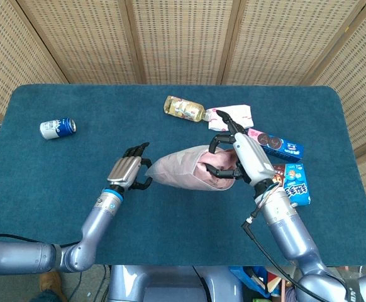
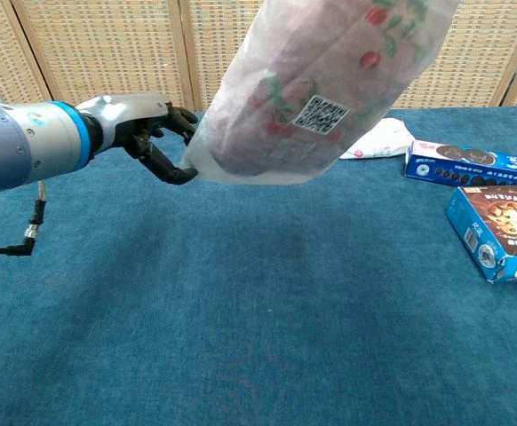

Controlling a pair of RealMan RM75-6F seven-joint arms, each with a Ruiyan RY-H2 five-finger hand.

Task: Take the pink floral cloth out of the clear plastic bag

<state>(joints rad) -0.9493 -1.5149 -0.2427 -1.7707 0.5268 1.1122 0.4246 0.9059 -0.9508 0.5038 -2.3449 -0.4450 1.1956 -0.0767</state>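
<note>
The clear plastic bag [image 1: 180, 168] hangs above the blue table [image 1: 76, 170], stretched at a slant between my hands. Through its film shows the pink floral cloth [image 2: 285, 106], with a QR label on the bag's side. My left hand [image 1: 127, 170] pinches the bag's closed end; the chest view shows that left hand [image 2: 147, 142] at the bag's lower corner. My right hand [image 1: 241, 156] is at the bag's open mouth, fingers curled inside around the pink cloth [image 1: 216, 171]. The chest view does not show the right hand.
A blue can [image 1: 58, 128] lies at the far left. Behind the bag lie a drink bottle [image 1: 184, 108] and a white packet [image 1: 236, 114]. A blue biscuit box [image 1: 277, 144] and a cookie box [image 1: 296, 184] lie at the right.
</note>
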